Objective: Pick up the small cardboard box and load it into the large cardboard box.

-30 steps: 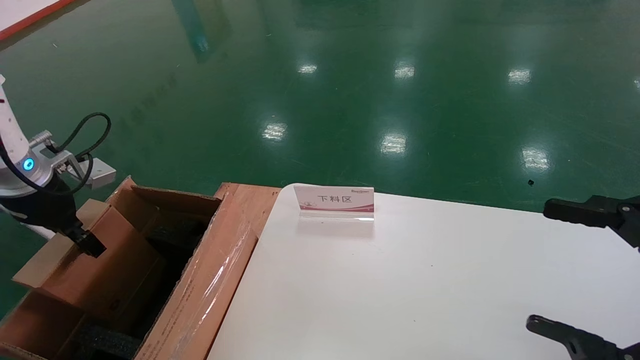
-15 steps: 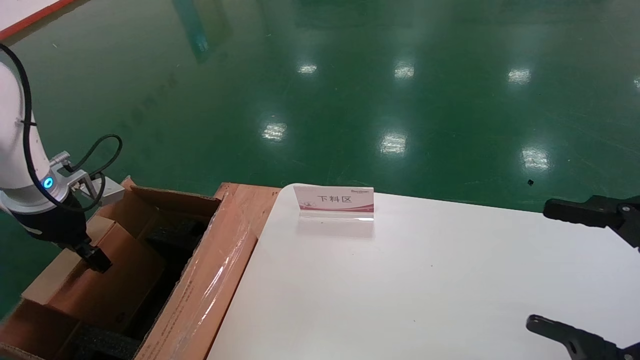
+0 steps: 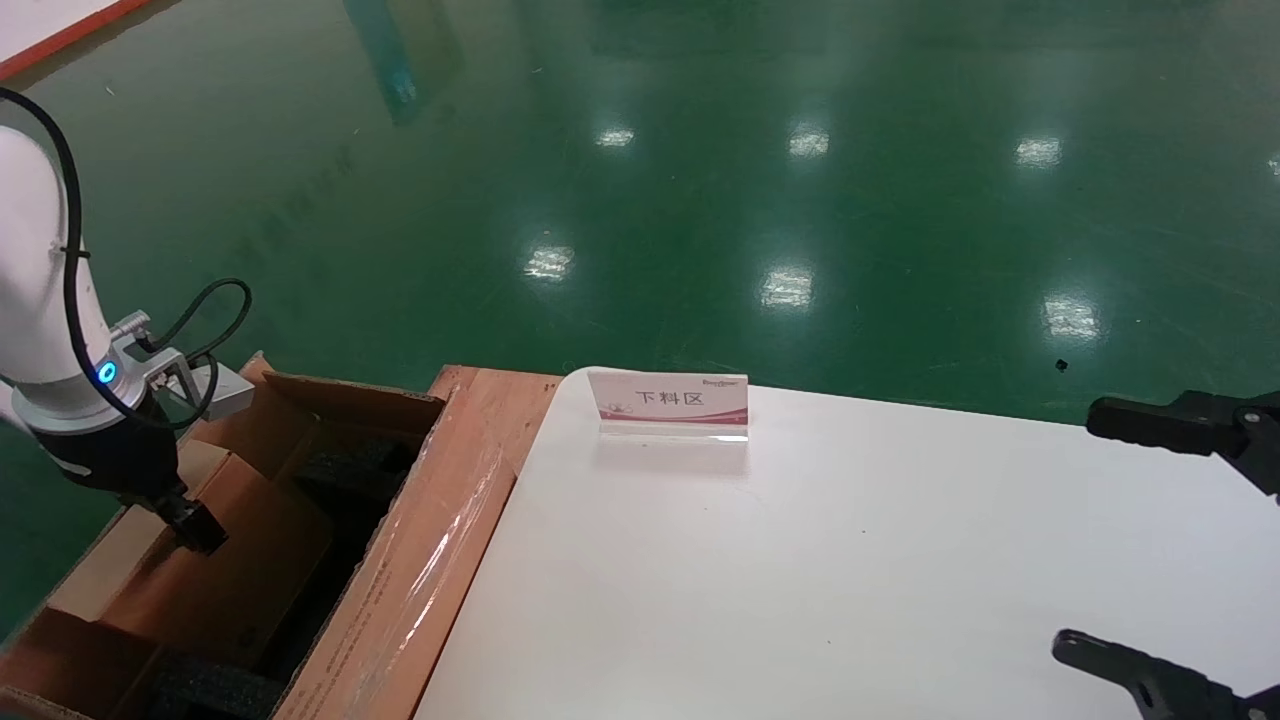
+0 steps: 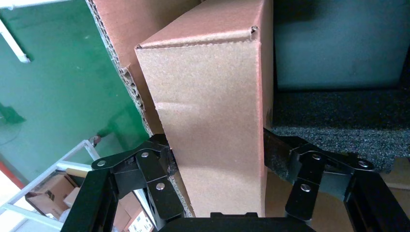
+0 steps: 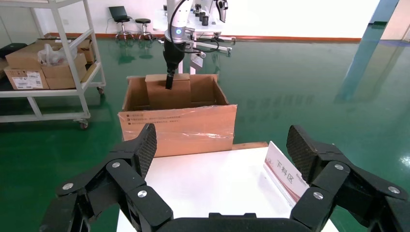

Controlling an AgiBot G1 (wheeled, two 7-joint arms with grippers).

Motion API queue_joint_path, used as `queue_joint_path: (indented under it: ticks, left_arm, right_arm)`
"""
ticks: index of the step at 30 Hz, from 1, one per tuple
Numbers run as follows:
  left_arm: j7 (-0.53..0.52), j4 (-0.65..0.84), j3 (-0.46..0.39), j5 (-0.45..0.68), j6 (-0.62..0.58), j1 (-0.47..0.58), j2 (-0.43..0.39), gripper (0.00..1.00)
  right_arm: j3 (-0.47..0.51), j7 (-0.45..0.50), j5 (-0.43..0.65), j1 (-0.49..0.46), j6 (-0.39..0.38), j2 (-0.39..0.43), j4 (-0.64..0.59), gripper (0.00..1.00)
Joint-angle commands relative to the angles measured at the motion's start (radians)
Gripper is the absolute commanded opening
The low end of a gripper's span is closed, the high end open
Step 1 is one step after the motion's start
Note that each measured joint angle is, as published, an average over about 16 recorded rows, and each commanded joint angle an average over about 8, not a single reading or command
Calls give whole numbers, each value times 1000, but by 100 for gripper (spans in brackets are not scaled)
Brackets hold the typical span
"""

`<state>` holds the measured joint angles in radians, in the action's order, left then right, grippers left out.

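Note:
The small cardboard box stands on edge, tilted, inside the large cardboard box, beside its black foam. My left gripper is shut on the small box's upper end. In the left wrist view the jaws press both wide faces of the small box, with the large box's corrugated wall on one side and foam on the other. My right gripper is open and empty over the table's right edge; it also shows in the right wrist view.
A white table carries a standing sign card. The large box's taped cardboard side faces the table. The right wrist view shows the large box, the left arm and a shelf cart on the green floor.
My left gripper has moved down and a little right with the small box, which now sits lower inside the large box. The right arm has not moved.

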<state>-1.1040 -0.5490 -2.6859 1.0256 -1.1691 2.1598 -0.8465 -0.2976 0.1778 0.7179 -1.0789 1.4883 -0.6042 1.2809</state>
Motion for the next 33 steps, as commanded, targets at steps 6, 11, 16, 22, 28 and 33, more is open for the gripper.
queue_joint_path:
  ticks: [6, 11, 16, 22, 28, 33]
  left_arm:
    - [-2, -6, -1, 2, 0, 6, 2, 100]
    - [-2, -8, -2, 3, 0, 8, 3, 100]
    - [-2, -10, -3, 4, 0, 9, 3, 100]
    - [-3, -11, -4, 5, 0, 10, 3, 100]
    - [-2, -12, -3, 5, 2, 13, 2, 100]
    - [14, -26, 6, 9, 18, 48, -7, 100]
  right_arm:
    - [0, 0, 0, 0, 0, 0, 0, 100]
    - [0, 0, 0, 0, 0, 0, 0, 100]
    - [0, 0, 0, 0, 0, 0, 0, 100]
    - [0, 0, 0, 0, 0, 0, 0, 100]
    - [0, 0, 0, 0, 0, 0, 0, 100]
    - [0, 0, 0, 0, 0, 0, 0, 100]
